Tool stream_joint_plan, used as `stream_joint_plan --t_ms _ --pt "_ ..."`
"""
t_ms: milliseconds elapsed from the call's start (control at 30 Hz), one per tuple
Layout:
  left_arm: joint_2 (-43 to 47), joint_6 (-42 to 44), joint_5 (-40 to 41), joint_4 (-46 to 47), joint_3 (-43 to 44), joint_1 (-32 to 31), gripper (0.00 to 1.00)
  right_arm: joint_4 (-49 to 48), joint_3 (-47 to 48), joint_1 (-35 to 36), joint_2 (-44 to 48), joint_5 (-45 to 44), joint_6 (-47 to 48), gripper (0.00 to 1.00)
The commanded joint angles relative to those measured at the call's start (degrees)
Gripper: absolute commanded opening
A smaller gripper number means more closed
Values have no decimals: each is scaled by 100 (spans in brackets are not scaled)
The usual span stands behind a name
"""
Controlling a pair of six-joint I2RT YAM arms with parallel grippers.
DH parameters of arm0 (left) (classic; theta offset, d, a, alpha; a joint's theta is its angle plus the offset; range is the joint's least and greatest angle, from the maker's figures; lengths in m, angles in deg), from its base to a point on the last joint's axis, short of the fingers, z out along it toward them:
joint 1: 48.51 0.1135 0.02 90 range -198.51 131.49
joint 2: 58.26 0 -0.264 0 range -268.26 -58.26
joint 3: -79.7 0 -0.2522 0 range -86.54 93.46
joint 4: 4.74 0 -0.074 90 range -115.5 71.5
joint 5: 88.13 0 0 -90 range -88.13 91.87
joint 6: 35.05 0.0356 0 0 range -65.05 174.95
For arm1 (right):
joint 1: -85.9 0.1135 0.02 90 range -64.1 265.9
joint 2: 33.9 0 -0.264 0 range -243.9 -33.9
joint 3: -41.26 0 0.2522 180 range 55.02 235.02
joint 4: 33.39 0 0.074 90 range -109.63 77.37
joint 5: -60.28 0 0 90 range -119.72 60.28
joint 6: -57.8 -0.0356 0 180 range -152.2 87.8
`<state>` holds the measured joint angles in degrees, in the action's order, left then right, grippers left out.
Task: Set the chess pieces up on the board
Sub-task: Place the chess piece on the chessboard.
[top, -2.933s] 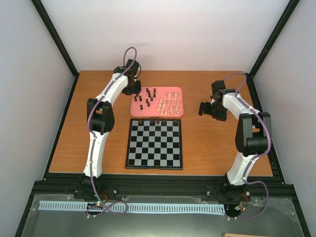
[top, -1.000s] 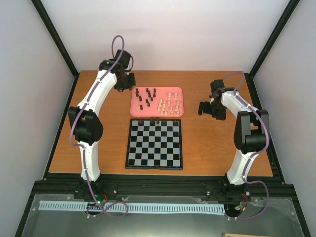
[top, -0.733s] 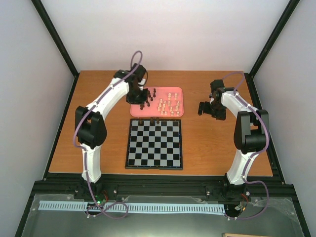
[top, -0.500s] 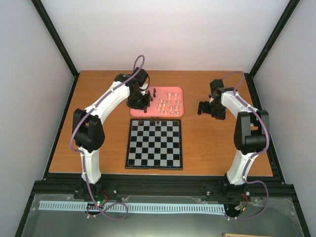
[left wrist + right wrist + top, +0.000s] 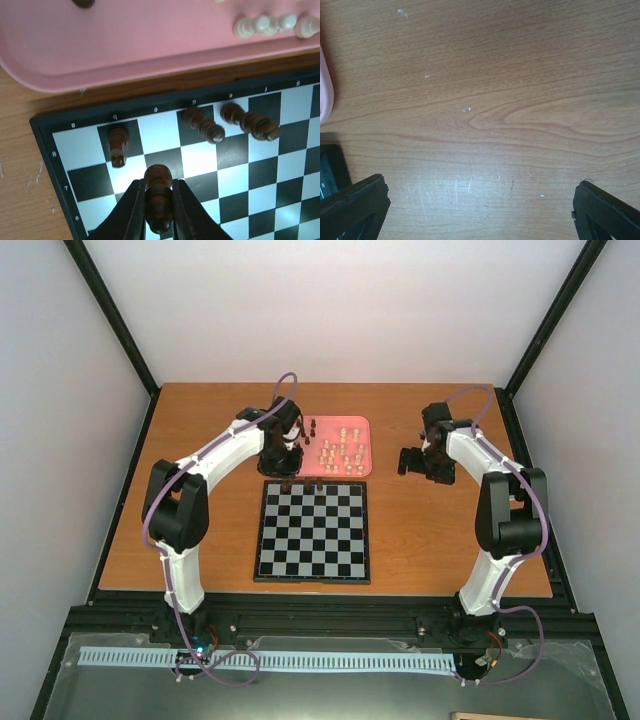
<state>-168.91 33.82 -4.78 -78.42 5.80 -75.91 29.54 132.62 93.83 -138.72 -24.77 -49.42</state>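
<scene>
Reaching forward and inward in the top view, the left arm bends over the far left corner of the board (image 5: 312,540), its left claw (image 5: 283,456) pointing down between the pink tray (image 5: 357,471) and the board's far row, where a few dark pieces (image 5: 311,483) stand. Pale pieces (image 5: 342,451) cluster on the tray. The right arm stretches forward with the right claw (image 5: 409,461) low over the table (image 5: 430,530), well right of the tray. In the left wrist view the left claw (image 5: 158,186) pinches one dark piece (image 5: 158,200) between narrowly set fingers (image 5: 134,205) above the second row, just near of three pieces on the back row (image 5: 119,145). In the right wrist view the right claw (image 5: 480,205) is spread wide over bare wood, holding nothing, with the tray's edge (image 5: 324,90) and the board's corner (image 5: 330,165) at the left.
</scene>
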Motion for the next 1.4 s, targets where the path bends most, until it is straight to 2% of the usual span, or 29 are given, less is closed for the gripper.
stream_joint_plan --t_ms 0,467,1367 --pt "11 106 79 428 132 -33 1 -48 -55 71 254 -106 -64 100" --pt "-345 251 225 440 316 -325 1 -87 -224 78 389 -131 -87 100" --pt "-557 302 749 999 -243 -336 1 -92 -180 78 295 -138 -47 100"
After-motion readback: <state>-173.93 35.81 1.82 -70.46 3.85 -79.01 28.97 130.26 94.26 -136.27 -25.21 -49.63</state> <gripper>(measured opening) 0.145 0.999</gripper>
